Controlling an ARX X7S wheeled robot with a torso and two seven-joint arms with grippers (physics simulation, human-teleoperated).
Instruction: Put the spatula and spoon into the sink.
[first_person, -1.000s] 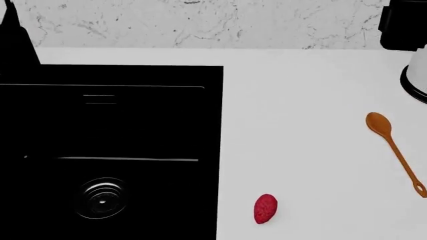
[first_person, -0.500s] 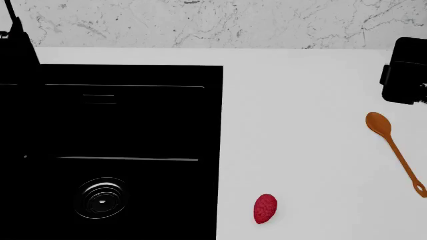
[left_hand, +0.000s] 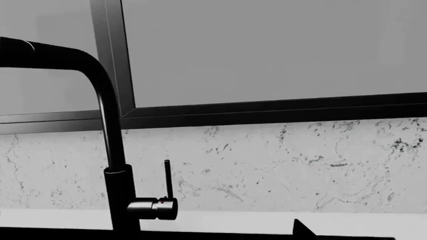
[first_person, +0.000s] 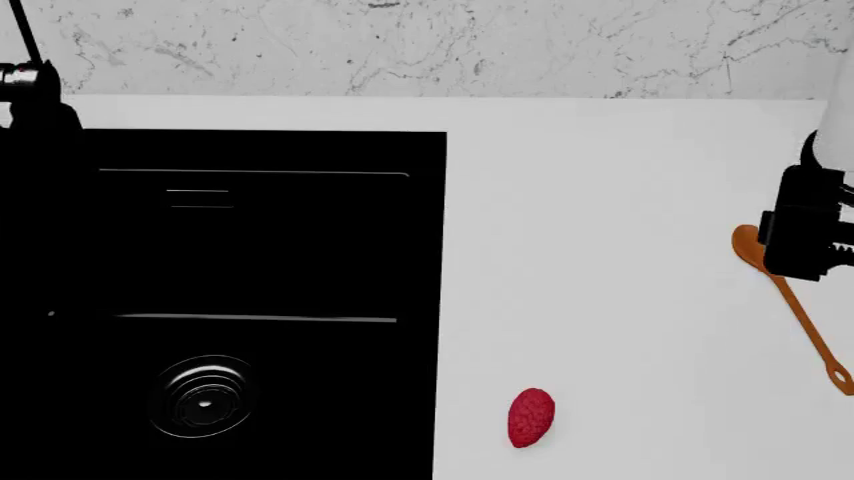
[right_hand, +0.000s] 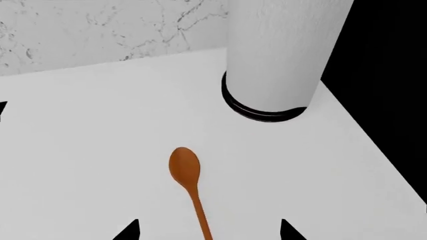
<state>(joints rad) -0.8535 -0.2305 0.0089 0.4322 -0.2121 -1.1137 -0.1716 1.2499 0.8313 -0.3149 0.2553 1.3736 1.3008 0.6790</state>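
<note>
One orange-brown spoon (first_person: 798, 310) is seen lying flat on the white counter (first_person: 614, 250), well right of the black sink (first_person: 267, 250). Its long axis runs from the bowl, turned toward the marbled backsplash (first_person: 400, 45), down to the looped end nearer the robot. The right gripper (first_person: 805, 238) is placed over the bowl (its tips are seen spread either side of the handle). One red lump (first_person: 531, 417) and one white cylinder (right_hand: 283, 55) are counted. One faucet (left_hand: 110, 150) is shown below a dark-framed window (left_hand: 267, 55); the left gripper's state cannot be told.

flat, even, shadowless light; sharp renders; sink (first_person: 267, 250) pure black
</note>
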